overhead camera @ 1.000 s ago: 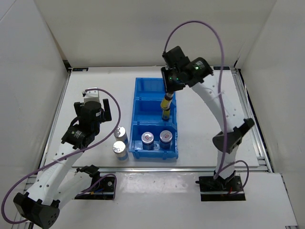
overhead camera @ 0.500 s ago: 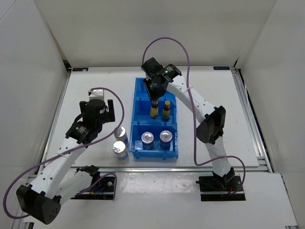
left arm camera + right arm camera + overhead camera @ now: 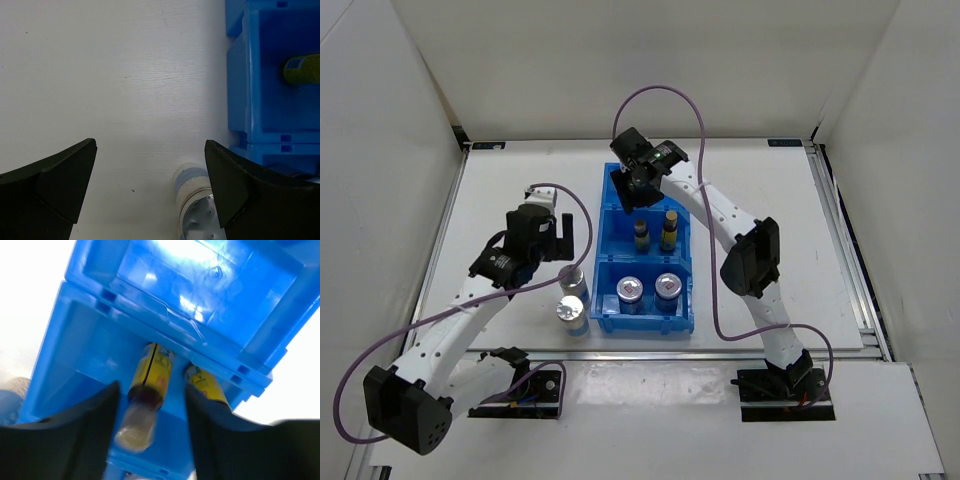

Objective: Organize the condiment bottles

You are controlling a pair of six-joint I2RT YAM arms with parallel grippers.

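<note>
Left gripper [image 3: 563, 238]: closer to the blue bin [image 3: 680, 195] than a second ago, now just left of its middle compartment; jaws spread wide, holding nothing
Right gripper [image 3: 638, 192]: a second ago it hung at the bin's far right rim; now it sits over the bin's far left part; jaws narrowly parted, no longer clamped on a bottle
Left amber bottle [image 3: 641, 234]: not in the bin a second ago; now upright in the middle compartment, let go
Left wrist view: far shaker [image 3: 196, 207] low between the wide fingers [image 3: 65, 185], touching neither; the bin's left wall [image 3: 237, 90] just beyond it
Right wrist view: left amber bottle [image 3: 150, 372] between the fingers [image 3: 75, 440], a sliver of blue bin floor on each side; right amber bottle [image 3: 205, 385] just beside it
Shakers: far shaker [image 3: 574, 281] and near shaker [image 3: 570, 312] upright on the table [image 3: 510, 180], just left of the bin's near compartment
Middle compartment: left amber bottle and right amber bottle [image 3: 669, 230], upright, side by side
Near compartment: left jar [image 3: 631, 294] and right jar [image 3: 667, 289], side by side
</note>
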